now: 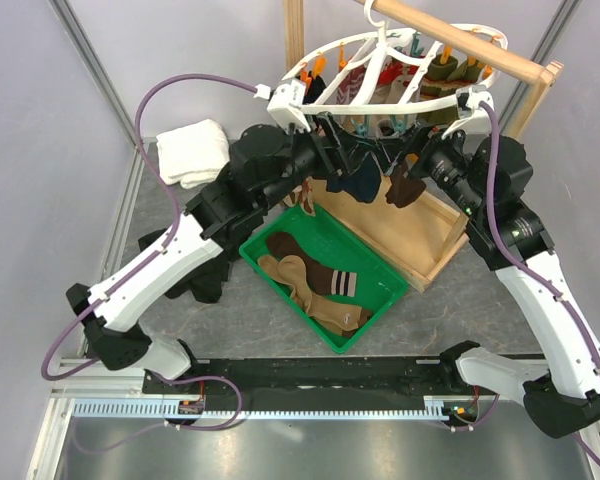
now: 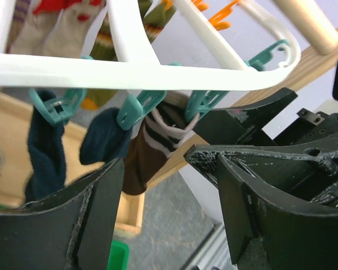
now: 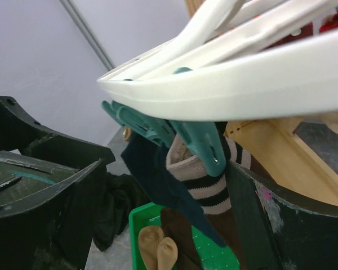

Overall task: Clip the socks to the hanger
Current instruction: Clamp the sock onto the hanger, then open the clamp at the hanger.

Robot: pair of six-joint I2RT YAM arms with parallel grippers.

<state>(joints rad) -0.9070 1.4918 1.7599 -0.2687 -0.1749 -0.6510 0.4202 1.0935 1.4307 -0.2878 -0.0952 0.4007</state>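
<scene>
The white oval hanger (image 1: 400,62) hangs from a wooden rail, with several socks clipped under it. A navy sock (image 1: 363,180) and a brown striped sock (image 1: 406,188) dangle from teal clips at its near rim. My left gripper (image 1: 325,150) is open just below the rim (image 2: 129,67), its fingers (image 2: 96,214) empty, with the brown striped sock (image 2: 152,146) ahead. My right gripper (image 3: 163,219) is open; the striped sock (image 3: 208,185), held by a teal clip (image 3: 205,143), hangs between its fingers near the right one. More tan socks (image 1: 300,280) and a brown striped sock (image 1: 337,284) lie in the tray.
A green tray (image 1: 378,290) sits mid-table below both grippers. The wooden rail (image 1: 460,45) and its box-like base (image 1: 435,225) stand behind it. A white towel (image 1: 192,150) lies at the far left. A black cloth heap (image 3: 115,208) lies beside the tray.
</scene>
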